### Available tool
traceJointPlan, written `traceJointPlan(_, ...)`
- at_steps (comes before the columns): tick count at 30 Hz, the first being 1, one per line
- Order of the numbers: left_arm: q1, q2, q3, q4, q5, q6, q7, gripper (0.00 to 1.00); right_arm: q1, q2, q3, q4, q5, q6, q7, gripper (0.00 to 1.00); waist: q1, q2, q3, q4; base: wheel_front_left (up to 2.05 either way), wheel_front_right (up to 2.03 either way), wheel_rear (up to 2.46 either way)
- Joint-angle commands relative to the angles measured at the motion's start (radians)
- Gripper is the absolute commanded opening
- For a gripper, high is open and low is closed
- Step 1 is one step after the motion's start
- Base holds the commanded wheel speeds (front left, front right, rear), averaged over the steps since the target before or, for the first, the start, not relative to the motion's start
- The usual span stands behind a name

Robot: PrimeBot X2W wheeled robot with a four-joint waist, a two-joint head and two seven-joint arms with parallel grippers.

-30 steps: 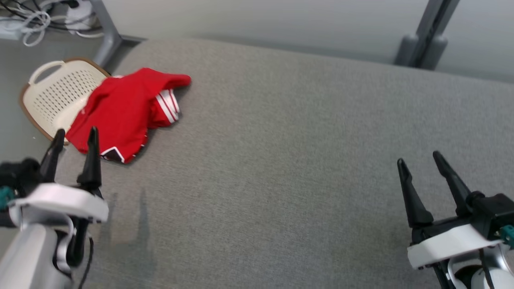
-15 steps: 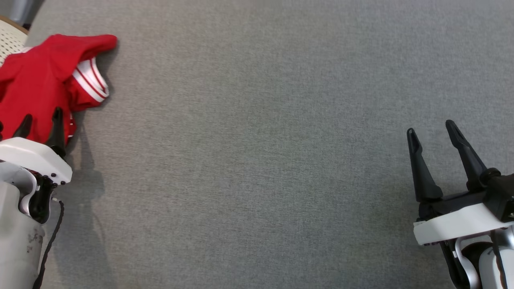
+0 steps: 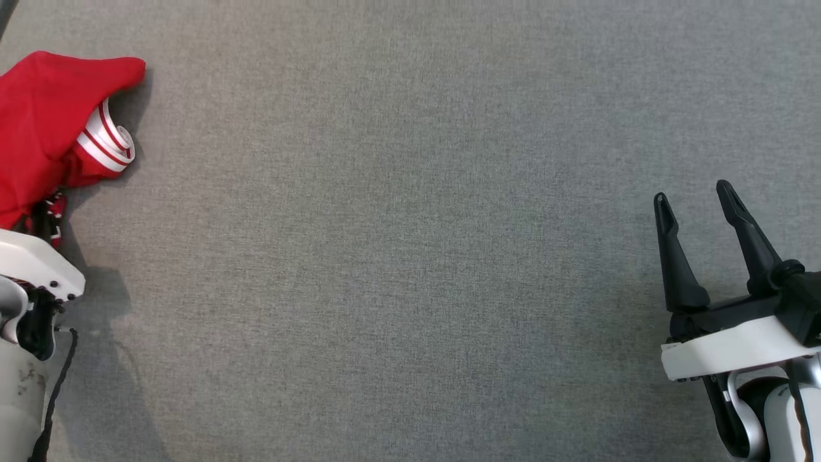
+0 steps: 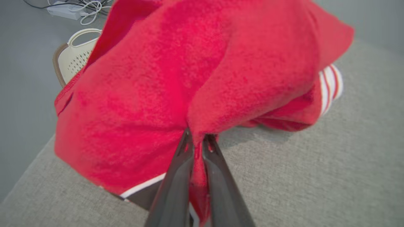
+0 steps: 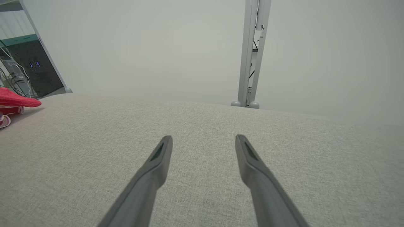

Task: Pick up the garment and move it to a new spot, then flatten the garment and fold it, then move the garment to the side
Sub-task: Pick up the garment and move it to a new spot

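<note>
My left gripper is pinched shut on a fold of the red garment: this is the pick-up, first step of the task.
The garment lies bunched at the left edge of the grey padded table, its striped cuff curled on the cloth. My right gripper hangs with its jaws apart and nothing between them, well away on the right. Next, I judge, I should lift and carry the garment toward the bare middle, keeping the thin pinch from slipping. A cream basket sits on the floor beyond the table edge near some cables. Trailing fabric could drag over that edge.
</note>
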Motion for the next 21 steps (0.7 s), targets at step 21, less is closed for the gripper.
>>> traceJointPlan(21, 0.305, 0.046, 0.137, -0.360, 0.047, 0.100, -0.162, 0.00, 0.129, 0.016, 0.007, 0.117, 0.069, 0.000, -0.047, 1.00, 0.0000, 0.0000, -0.363, -0.039, 0.00, 0.00, 0.00)
